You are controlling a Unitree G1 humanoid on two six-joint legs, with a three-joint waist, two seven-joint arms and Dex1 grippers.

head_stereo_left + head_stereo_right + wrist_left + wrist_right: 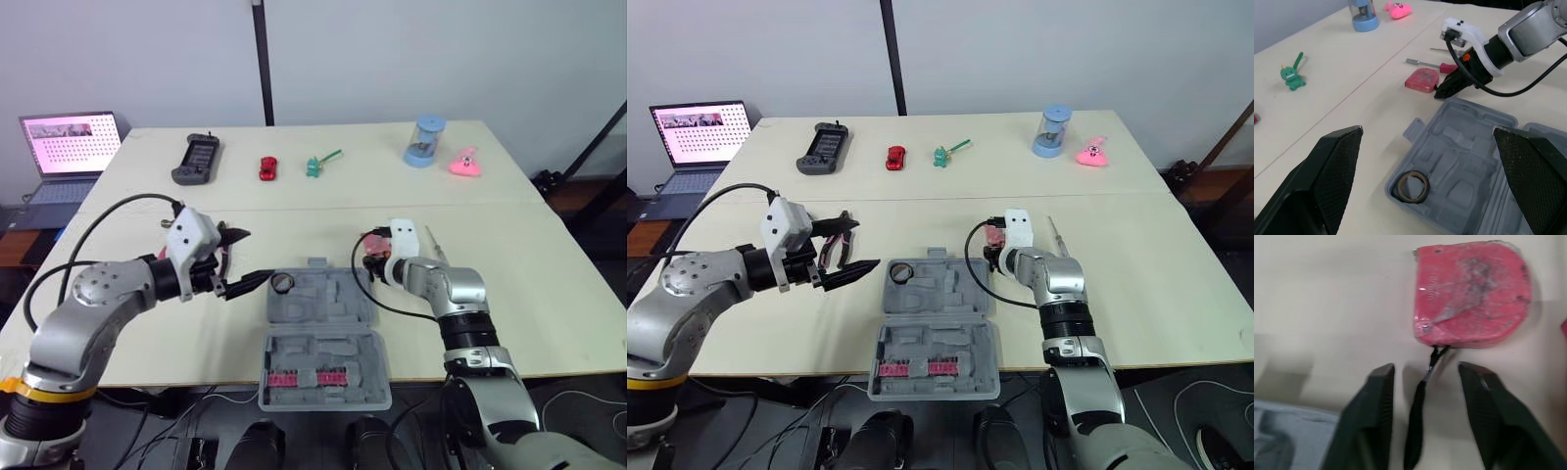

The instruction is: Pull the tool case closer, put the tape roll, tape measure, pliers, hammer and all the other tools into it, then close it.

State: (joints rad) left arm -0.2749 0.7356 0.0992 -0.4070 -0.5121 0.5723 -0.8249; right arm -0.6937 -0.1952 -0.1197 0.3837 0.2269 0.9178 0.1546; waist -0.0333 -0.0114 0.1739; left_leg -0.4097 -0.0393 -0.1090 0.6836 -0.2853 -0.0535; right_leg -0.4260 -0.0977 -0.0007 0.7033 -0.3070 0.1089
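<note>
- Tool case [323, 338] is lying open at the worktop's [549, 294] near edge, with the tape roll [283, 283] sitting in the left corner of its far half.
- Left hand [1427, 129] is hovering just beside that corner, fingers spread wide and gripping nothing; pliers [833, 250] are lying close beside it.
- Right hand [1427, 368] is pointing at the pink tape measure [1471, 293] off the case's far right corner, fingers parted either side of its strap, holding nothing.
- Screwdriver [1432, 64] is lying just past the tape measure.
</note>
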